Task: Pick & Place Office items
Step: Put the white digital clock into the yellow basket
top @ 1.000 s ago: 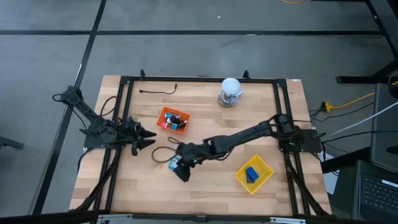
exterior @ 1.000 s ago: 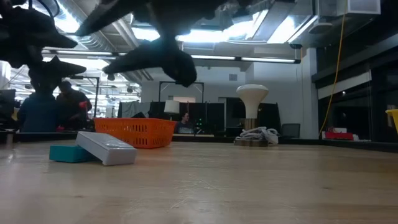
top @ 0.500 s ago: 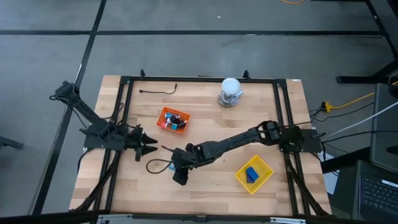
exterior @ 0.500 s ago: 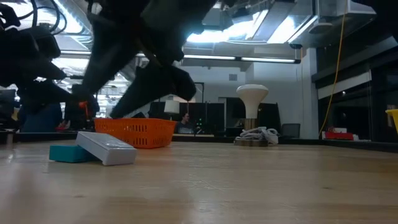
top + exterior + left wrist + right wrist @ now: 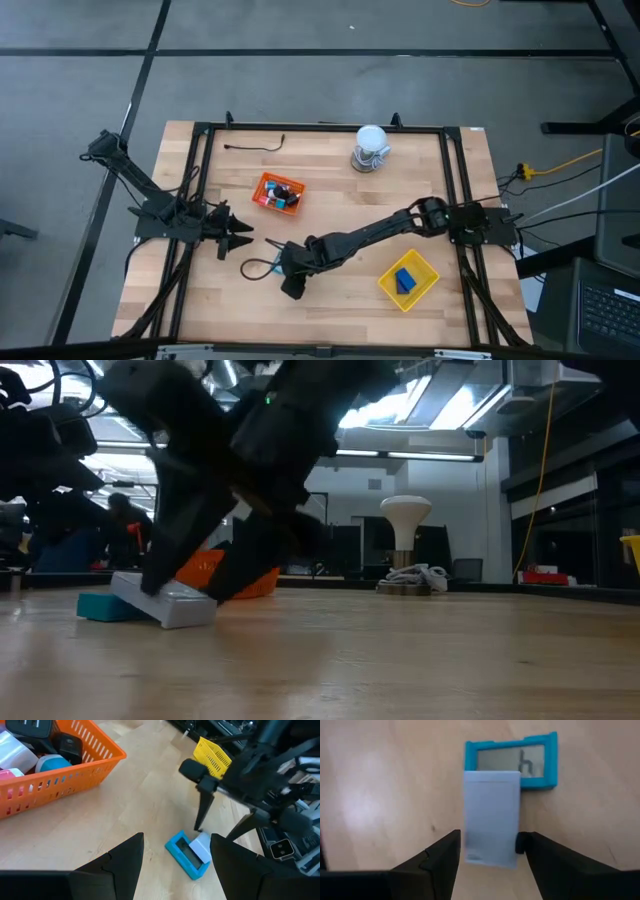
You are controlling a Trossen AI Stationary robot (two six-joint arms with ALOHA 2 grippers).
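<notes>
**benchrat:** Why was the right gripper [image 5: 487, 851] parked so low over that spot of the table [image 5: 330, 175]?

**meshtray_fan:** Because that's where 2 office items were left lying loose — a white block [image 5: 491, 817] was propped with one end on the light blue display piece [image 5: 512, 760], so it sat tilted, not flat. The jaws were spread to straddle the white block, 1 finger down each long side. Nothing was clamped yet, as far as could be judged.

**benchrat:** And the left gripper [image 5: 175, 857]?

**meshtray_fan:** Held back near the left edge, fingers parted, nothing held — probably kept out of the way. The orange tray [image 5: 278, 193] was already stocked with a few pieces, and a navy block [image 5: 403, 279] was seen in the yellow tray [image 5: 409, 279].
</notes>
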